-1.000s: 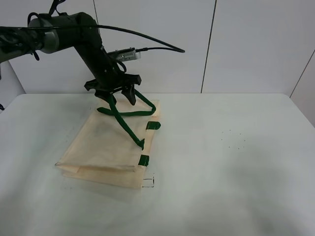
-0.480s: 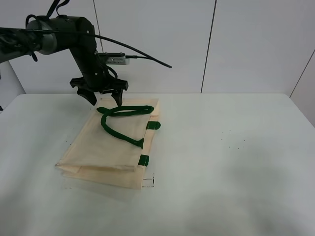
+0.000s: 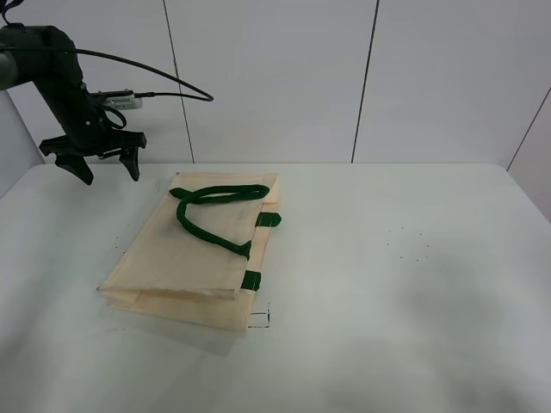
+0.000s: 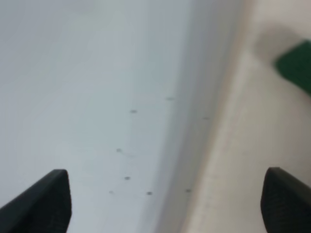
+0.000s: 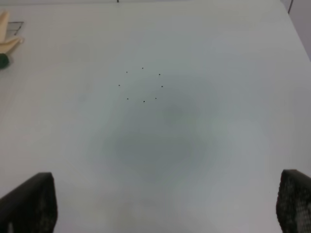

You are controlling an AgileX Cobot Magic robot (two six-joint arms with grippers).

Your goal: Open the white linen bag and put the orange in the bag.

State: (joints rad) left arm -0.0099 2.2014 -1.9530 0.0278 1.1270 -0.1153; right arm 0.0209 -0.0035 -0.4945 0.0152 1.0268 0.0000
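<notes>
The white linen bag (image 3: 194, 254) lies flat on the table, its dark green handles (image 3: 211, 206) resting loosely on top. My left gripper (image 3: 109, 170) hangs open and empty above the table's far left, clear of the bag. In the left wrist view my left gripper (image 4: 165, 204) has its fingertips (image 4: 43, 204) wide apart, with a blurred bag edge (image 4: 252, 145) and a bit of green strap (image 4: 296, 65) beyond. My right gripper (image 5: 165, 204) is open over bare table, and a bag corner (image 5: 7, 34) shows at the view's edge. The orange is out of view.
A small black square mark (image 3: 259, 318) sits on the table by the bag's near corner. A ring of small dark dots (image 3: 409, 245) marks the table on the right; it also shows in the right wrist view (image 5: 143, 85). White wall panels stand behind.
My left gripper has let go of the green handle, which dropped onto the bag. The left arm swung left, away from the bag.
</notes>
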